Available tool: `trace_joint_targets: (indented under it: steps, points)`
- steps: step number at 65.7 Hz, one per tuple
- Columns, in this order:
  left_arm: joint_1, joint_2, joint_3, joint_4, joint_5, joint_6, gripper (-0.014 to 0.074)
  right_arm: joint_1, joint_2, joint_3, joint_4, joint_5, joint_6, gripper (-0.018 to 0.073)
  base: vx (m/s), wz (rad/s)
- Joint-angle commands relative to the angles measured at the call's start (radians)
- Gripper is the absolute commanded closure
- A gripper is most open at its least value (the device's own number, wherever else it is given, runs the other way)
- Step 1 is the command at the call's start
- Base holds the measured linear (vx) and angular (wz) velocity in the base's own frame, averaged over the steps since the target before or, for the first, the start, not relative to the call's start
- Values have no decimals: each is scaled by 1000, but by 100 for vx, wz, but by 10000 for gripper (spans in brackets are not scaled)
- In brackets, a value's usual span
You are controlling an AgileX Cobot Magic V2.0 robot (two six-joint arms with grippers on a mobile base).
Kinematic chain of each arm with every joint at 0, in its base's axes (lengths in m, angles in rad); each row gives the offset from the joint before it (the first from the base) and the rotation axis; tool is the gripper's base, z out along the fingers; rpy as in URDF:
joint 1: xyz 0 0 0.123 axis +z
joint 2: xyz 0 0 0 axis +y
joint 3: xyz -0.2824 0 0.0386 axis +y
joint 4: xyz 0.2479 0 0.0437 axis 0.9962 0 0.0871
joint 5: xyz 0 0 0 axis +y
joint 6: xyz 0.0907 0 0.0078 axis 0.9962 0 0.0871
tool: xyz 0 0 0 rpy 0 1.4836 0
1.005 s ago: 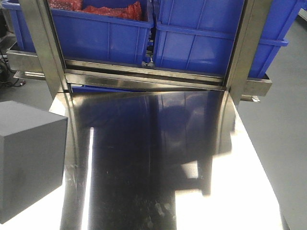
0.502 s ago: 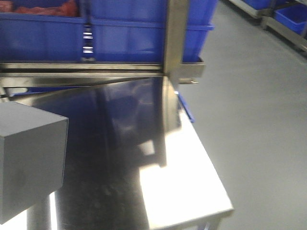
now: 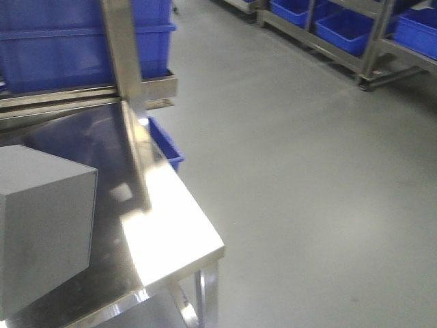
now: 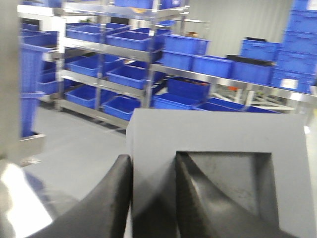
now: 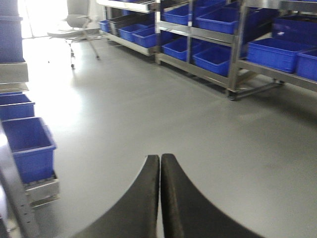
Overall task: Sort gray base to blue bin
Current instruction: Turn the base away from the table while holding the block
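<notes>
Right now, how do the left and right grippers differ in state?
The left gripper is clamped on the gray base, while the right gripper holds nothing. The left gripper's fingers sit apart, one outside the block's wall and one in its recess; the right gripper's fingers are pressed together over bare floor. Both have dark, curved fingers.

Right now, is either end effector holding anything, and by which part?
The left end effector grips the matte gray cube-shaped block by the wall beside its square recess; the right end effector holds nothing.
</notes>
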State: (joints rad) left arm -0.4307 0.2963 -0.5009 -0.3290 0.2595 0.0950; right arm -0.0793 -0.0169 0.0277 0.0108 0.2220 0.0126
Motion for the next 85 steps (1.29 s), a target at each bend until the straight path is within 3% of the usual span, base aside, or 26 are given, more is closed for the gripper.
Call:
trace_joint_targets:
  steps: [1,85]
  points:
    - [-5,7,-27,-21,-106,-3,593,-1,3,1,-5,-75,-13,564,-8,-51]
    - [-5,7,-27,-21,-106,-3,593,-1,3,1,-5,-75,-13,564,4,-53]
